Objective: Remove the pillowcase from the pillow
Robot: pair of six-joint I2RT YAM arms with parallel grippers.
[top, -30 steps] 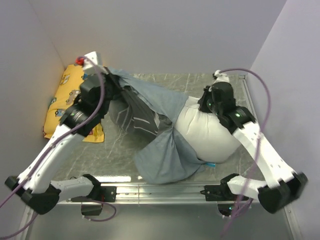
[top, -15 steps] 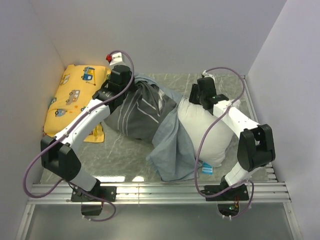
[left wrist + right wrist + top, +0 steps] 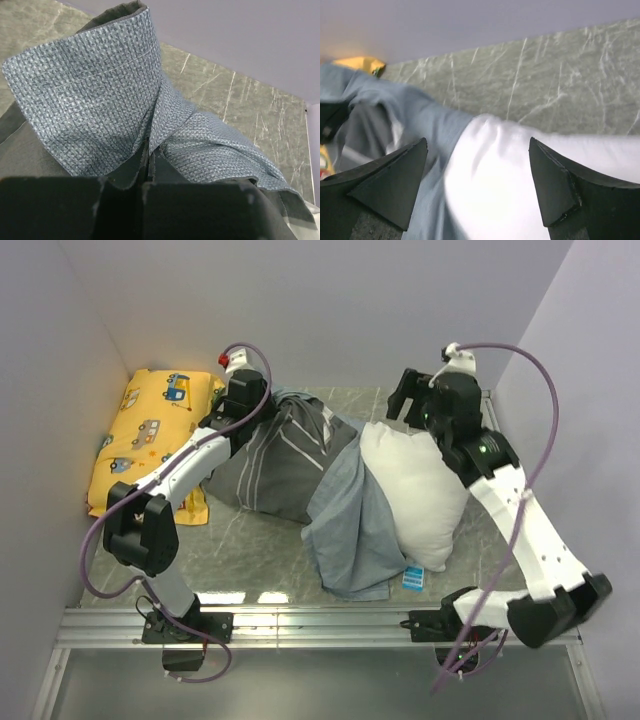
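Pinching a fold of the grey-blue pillowcase point(image 3: 100, 90), the left gripper point(image 3: 148, 172) is clamped shut, fingertips buried in cloth; the right gripper point(image 3: 477, 150) hangs empty, jaws spread wide, above the far end of the 1 white pillow point(image 3: 520, 175). The pillowcase covers the pillow's left edge on the table point(image 3: 240, 540), with 1 yellow cushion point(image 3: 150, 430) far left. A blue tag point(image 3: 413, 577) at the pillow's near corner is unreadable.

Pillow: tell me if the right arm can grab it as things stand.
Probably yes. The right gripper hangs open just over the bare far end of the pillow, with nothing between them. The pillowcase covers only one long edge.
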